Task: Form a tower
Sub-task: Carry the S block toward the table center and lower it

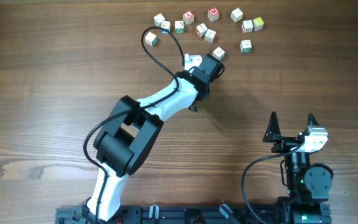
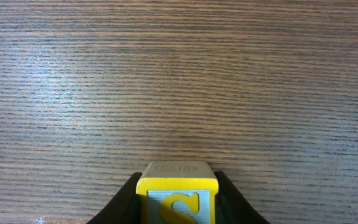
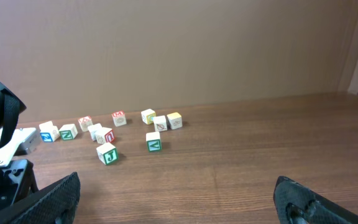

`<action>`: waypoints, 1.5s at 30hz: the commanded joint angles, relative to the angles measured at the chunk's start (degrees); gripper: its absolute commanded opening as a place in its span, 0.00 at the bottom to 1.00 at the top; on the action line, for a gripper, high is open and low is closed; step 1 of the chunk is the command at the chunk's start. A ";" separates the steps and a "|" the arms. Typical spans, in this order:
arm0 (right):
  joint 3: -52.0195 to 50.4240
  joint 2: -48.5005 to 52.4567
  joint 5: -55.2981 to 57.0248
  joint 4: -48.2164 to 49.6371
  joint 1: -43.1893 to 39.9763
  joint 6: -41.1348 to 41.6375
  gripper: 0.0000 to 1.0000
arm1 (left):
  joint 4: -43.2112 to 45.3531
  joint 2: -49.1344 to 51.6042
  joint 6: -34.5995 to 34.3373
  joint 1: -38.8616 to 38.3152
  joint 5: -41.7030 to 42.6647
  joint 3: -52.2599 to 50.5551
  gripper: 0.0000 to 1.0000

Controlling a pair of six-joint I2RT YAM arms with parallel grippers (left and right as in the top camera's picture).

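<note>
In the left wrist view my left gripper [image 2: 179, 180] is shut on a yellow-edged letter cube [image 2: 178, 202] with a yellow S on a pale blue face. Bare wood lies ahead of it. In the overhead view the left gripper [image 1: 211, 65] is just below the scattered cubes, and its black body hides the held cube. A white cube with a green J [image 1: 219, 54] lies right beside it. My right gripper [image 1: 292, 118] stands open over bare wood near the front right, nothing between its fingers [image 3: 55, 199]. No tower is in view, only single cubes.
Several loose letter cubes with red [image 1: 213, 12], green [image 1: 245, 45] and yellow [image 1: 258, 23] faces lie scattered along the table's far side. The right wrist view shows the same group [image 3: 153, 144] well ahead of the right gripper. A black cable [image 1: 160, 37] loops beside the left arm.
</note>
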 commanded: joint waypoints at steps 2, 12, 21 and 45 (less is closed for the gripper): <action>-0.04 -0.11 -0.94 0.17 -0.13 -0.52 1.00 | -3.26 4.76 1.62 -1.27 8.17 -3.61 0.22; -0.04 -0.11 -0.94 0.17 -0.13 -0.48 1.00 | -3.21 4.76 3.02 -1.29 8.20 -3.61 0.49; -0.04 -0.11 -0.94 0.17 -0.13 -0.50 1.00 | -2.97 4.76 2.82 -1.29 8.17 -3.61 0.59; -0.04 -0.11 -0.94 0.17 -0.13 -0.50 1.00 | -2.36 2.86 -0.33 0.02 5.75 -3.54 1.00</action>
